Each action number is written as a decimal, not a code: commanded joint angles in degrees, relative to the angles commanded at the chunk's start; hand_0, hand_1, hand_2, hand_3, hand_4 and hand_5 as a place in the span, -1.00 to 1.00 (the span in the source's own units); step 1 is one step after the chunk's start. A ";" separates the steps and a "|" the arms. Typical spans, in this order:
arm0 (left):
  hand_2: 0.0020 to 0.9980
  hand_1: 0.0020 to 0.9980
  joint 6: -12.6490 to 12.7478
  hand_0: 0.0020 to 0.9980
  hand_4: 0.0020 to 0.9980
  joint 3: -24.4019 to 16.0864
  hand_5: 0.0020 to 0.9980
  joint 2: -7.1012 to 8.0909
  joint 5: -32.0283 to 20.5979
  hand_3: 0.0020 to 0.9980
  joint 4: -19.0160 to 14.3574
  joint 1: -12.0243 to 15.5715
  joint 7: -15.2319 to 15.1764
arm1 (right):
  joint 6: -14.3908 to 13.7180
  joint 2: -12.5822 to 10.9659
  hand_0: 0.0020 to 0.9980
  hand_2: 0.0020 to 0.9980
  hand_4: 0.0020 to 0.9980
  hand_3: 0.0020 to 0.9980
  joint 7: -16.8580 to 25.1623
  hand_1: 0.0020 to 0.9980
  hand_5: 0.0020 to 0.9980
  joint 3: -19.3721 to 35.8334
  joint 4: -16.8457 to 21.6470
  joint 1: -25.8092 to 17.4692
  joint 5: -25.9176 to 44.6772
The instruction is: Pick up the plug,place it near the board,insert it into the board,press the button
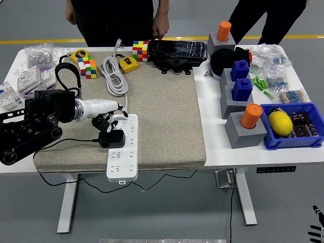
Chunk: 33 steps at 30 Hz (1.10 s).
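Note:
A white power strip [123,152] lies on the grey mat, long side running towards me. A black plug [112,138] sits in its left side, its black cord trailing left over the mat. My left hand [108,117] reaches in from the left, its fingers curled down over the strip's far end, just beyond the plug and holding nothing. Whether a fingertip touches the strip's button I cannot tell. My right hand [317,227] shows only as a sliver at the bottom right corner, below the table.
A coiled white cable [114,75], two colour cubes [87,67], a yellow tape measure [77,54] and a black case [177,53] lie at the mat's far side. Grey blocks with orange and blue pieces [244,121] and a blue bin [293,129] stand at the right. Two people stand behind the table.

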 joint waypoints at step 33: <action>-0.82 -1.00 -0.66 -0.74 -0.51 2.00 -1.00 -0.31 -0.03 0.70 0.82 -0.36 0.12 | -0.03 -0.29 0.70 0.41 1.00 0.53 -0.02 0.50 1.00 0.21 0.00 -0.21 -0.24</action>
